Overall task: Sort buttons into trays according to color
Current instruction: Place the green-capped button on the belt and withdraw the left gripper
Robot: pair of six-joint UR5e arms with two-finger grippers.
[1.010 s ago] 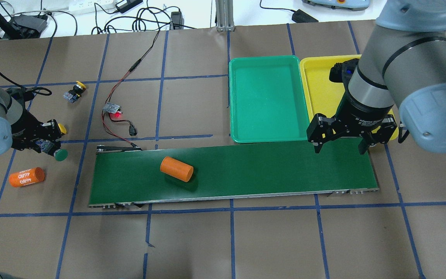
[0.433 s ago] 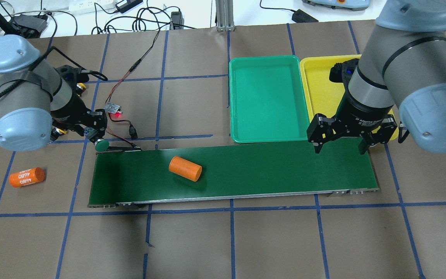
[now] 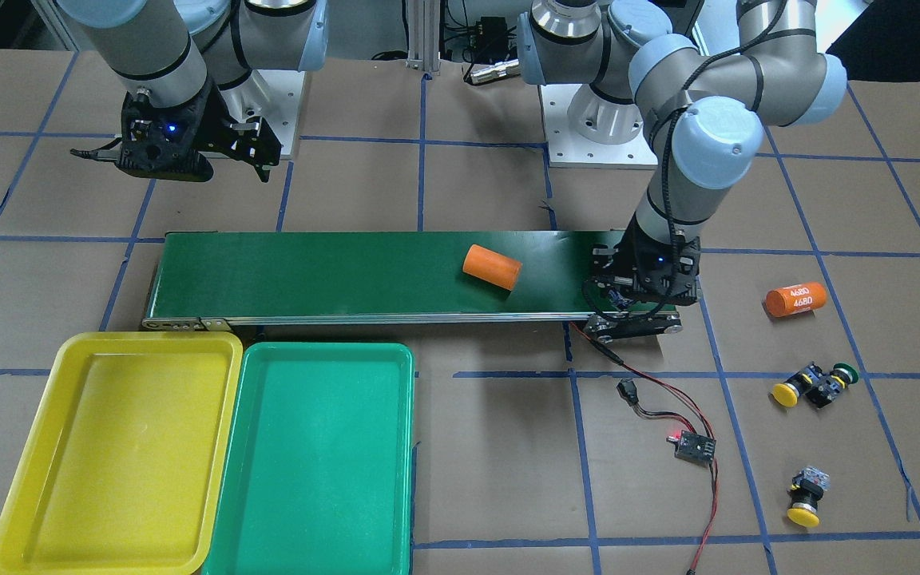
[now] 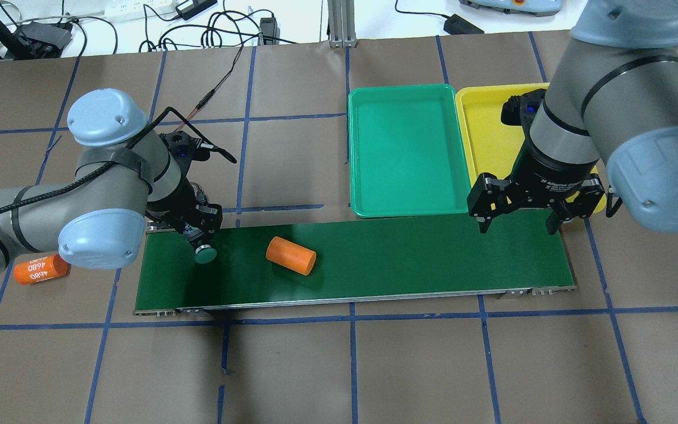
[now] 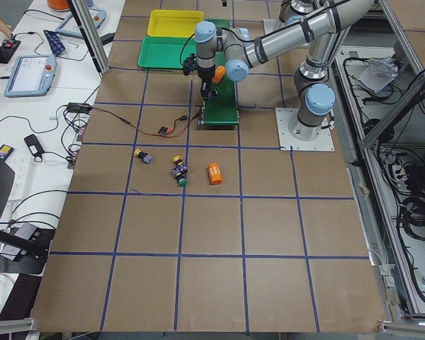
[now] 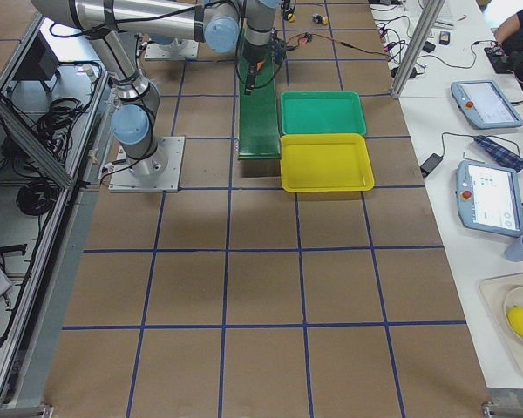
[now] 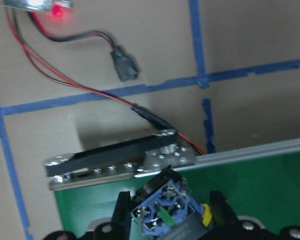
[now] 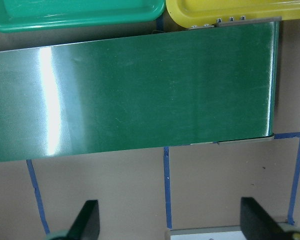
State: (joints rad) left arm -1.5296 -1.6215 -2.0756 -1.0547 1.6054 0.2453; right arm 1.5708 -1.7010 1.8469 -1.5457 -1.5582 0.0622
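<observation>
- The left tool (image 4: 200,240) is clamped on a green-capped black push-button (image 4: 205,255), over one end of the dark-green conveyor belt (image 4: 404,259).
- The right tool (image 4: 515,227) hangs spread apart over the other end, near the green plastic tray (image 4: 406,150) and the yellow plastic tray (image 4: 486,135).

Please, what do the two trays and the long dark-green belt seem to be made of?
The yellow tray and the green tray look like moulded plastic, smooth, slightly glossy: even colour, rounded corners, soft highlights on the rims. The conveyor belt is probably rubber or PVC sheet, satin: the right wrist view shows a broad pale streak of reflected light across it.
</observation>
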